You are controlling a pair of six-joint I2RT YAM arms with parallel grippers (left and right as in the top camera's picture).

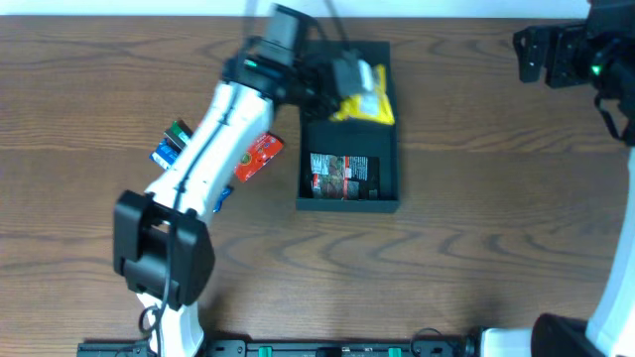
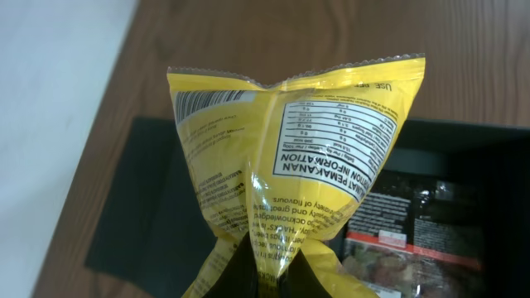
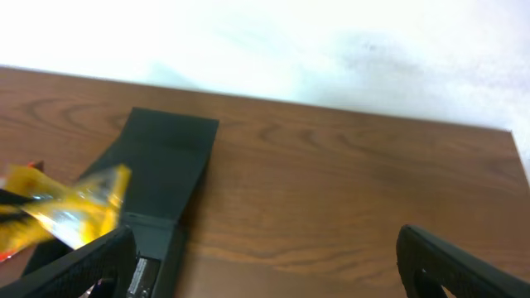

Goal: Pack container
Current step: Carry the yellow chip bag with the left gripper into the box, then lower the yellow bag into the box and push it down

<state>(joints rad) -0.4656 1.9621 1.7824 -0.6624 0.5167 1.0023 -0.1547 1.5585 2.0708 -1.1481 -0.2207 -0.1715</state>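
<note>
**If the drop goes wide**

While the dark teal-grey cardboard container (image 1: 342,139) lies mid-table, the left gripper (image 1: 349,77), clamped on a yellow plastic snack packet (image 1: 369,99) over its far end, may drop it onto the rim; the right gripper (image 1: 546,55) stands open, well apart.

Overhead view, 12 o'clock = far table edge.

- Container (image 1: 347,137) on table (image 1: 476,248); flap lid (image 1: 375,55) lies flat at its 12 o'clock.
- Inner packet (image 1: 340,176) lies inside, at the 6 o'clock end.
- Held packet (image 1: 365,99) is clamped in left gripper (image 1: 342,77), above where lid meets box.
- Loose packets at container's 9 o'clock:
  - Nearest packet (image 1: 260,156) is just beside the wall.
  - Outer packets (image 1: 171,144) lie farther out, beyond left arm (image 1: 213,139).
- Right gripper (image 1: 531,55) at 2 o'clock, well apart.
</note>
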